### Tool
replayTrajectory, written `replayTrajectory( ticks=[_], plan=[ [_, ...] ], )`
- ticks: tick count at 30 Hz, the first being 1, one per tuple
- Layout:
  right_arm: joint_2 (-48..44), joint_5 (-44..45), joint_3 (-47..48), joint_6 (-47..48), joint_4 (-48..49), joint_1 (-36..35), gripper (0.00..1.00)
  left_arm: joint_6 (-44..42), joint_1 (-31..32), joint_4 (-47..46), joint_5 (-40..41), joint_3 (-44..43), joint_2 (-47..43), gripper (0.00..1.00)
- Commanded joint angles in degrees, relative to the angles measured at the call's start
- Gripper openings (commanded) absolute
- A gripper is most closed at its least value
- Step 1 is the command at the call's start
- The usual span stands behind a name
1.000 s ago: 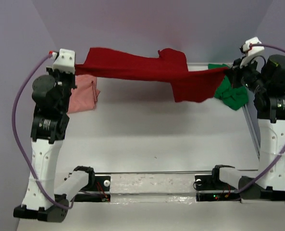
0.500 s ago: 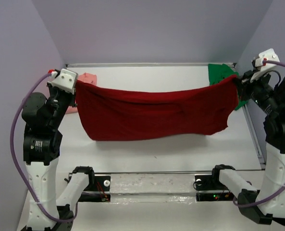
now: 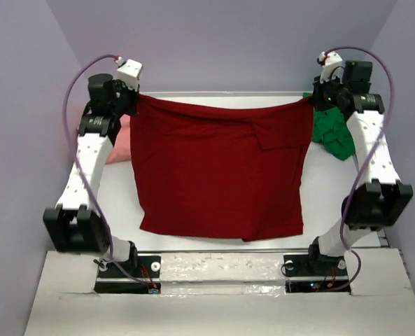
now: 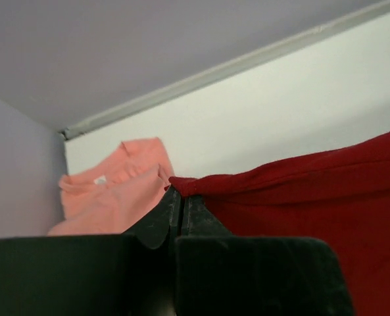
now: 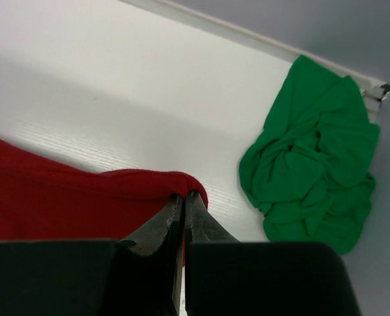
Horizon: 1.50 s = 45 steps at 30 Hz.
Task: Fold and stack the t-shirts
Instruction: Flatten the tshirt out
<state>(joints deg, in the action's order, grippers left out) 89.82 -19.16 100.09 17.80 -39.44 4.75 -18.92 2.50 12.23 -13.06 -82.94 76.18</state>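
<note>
The dark red t-shirt (image 3: pixel 217 175) hangs spread wide between both arms, its lower hem near the table's front edge. My left gripper (image 3: pixel 135 96) is shut on its top left corner (image 4: pixel 181 185), and my right gripper (image 3: pixel 313 99) is shut on its top right corner (image 5: pixel 185 187). A salmon pink t-shirt (image 3: pixel 118 143) lies at the back left behind the red cloth, seen in the left wrist view (image 4: pixel 112 197) as a loosely folded heap. A bright green t-shirt (image 3: pixel 333 133) lies crumpled at the back right, also in the right wrist view (image 5: pixel 313 168).
A metal rail (image 3: pixel 214 93) runs along the table's back edge below the grey wall. A second rail (image 3: pixel 221 252) crosses the front by the arm bases. Grey side walls close in on the left and right.
Both arms have swung up and toward the back of the table, carrying the red t-shirt's corners with them. The shirt went from a sagging band to a full sheet hanging open.
</note>
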Motion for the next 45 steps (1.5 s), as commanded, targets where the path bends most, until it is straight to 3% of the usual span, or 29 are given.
replayTrajectory(
  ticks=[1,4,5,7,8,11,13,16,18,20,22,25,26,28,29,30,31,32,33,34,36,41,42,45],
  plan=[
    [8.06,0.26,7.87,0.48,6.13,-0.1,0.0,1.6,-0.39,-4.15,-0.13,-4.39,11.48,0.0],
    [19.31,-0.17,19.92,-0.31,2.81,-0.1,0.0,1.52,-0.39,-2.22,0.4,-12.48,20.63,0.0],
    [22.21,-0.44,30.41,-0.49,-1.12,-0.1,0.0,1.78,-0.39,-1.69,0.58,-19.3,22.76,0.0],
    [29.25,-1.41,40.92,-1.1,-4.93,-0.1,0.0,2.74,-0.31,1.29,1.1,-27.33,28.11,0.0],
    [30.84,-1.67,49.24,-1.28,-7.9,-0.1,0.0,3.09,-0.22,2.7,1.11,-35.89,29.71,0.0],
    [29.72,-1.5,52.75,-1.28,-8.73,-0.1,0.0,3.45,-0.04,7.8,0.32,-48.5,31.75,0.0],
    [22.47,-1.76,46.56,-0.67,-7.5,-0.1,0.0,3.27,0.05,8.6,-0.03,-49.6,28.09,0.0],
    [13.39,-2.72,33.79,0.13,-4.25,-0.1,0.0,2.48,0.05,6.67,-1.18,-43.21,18.88,0.0],
    [5.48,-3.69,28.6,0.39,-3.63,-0.1,0.0,1.34,0.13,3.96,-2.58,-32.42,12.97,0.0],
    [-1.88,-4.31,18.26,0.57,-3.63,-0.1,0.0,0.2,0.13,0.89,-3.98,-20.42,1.13,0.0],
    [-7.18,-4.75,15.25,0.83,-3.71,-0.1,0.0,-0.85,0.13,-0.27,-4.6,-12.46,-1.88,0.0],
    [-18.16,-4.92,1.81,0.74,-3.8,-0.1,0.0,-3.92,-0.21,2.44,-7.58,0.73,-14.7,0.0],
    [-20.97,-4.84,-5.1,0.66,-4.5,-0.1,0.0,-5.85,-0.48,4.71,-12.21,5.8,-16.92,0.02],
    [-28.01,-4.66,-10.86,0.65,-6.86,-0.1,0.0,-8.41,-0.66,10.26,-15.14,11.1,-21.49,0.21],
    [-29.86,-4.31,-13.15,0.48,-8.44,-0.1,0.25,-10.68,-0.66,12.19,-16.11,13.48,-25.69,0.3],
    [-33.27,-4.22,-17.17,1.26,-11.59,-0.1,0.4,-10.88,-0.66,14.38,-16.12,17.24,-27.65,0.42],
    [-35.05,-3.35,-18.87,1.18,-12.41,-0.1,0.5,-10.79,-0.66,15.62,-15.77,18.59,-29.49,0.47],
    [-36.54,-2.47,-20.1,1.01,-12.68,-0.1,0.73,-12.01,-0.66,16.94,-15.42,19.99,-32.47,0.55],
    [-37.6,-0.38,-20.55,1.27,-12.42,-0.1,0.9,-12.11,-0.66,17.82,-14.63,20.18,-33.46,0.58],
    [-37.87,0.86,-19.68,1.18,-12.15,-0.1,0.99,-12.2,-0.66,18.35,-14.02,19.83,-33.99,0.63],
    [-35.78,2.19,-14.0,0.83,-12.5,-0.1,1.0,-13.25,-0.66,19.41,-13.14,15.64,-32.86,0.77],
    [-28.04,2.81,-7.98,-0.48,-11.19,-0.1,1.0,-13.16,-0.66,18.01,-12.86,6.39,-26.45,0.85],
    [-26.03,2.9,-7.98,-0.58,-9.62,-0.1,1.0,-13.25,-0.66,16.53,-12.87,5.34,-25.65,0.98],
    [-22.34,1.94,-9.56,-0.66,-7.32,-0.1,0.98,-10.71,-0.66,12.14,-12.96,7.08,-22.31,0.99]
  ],
)
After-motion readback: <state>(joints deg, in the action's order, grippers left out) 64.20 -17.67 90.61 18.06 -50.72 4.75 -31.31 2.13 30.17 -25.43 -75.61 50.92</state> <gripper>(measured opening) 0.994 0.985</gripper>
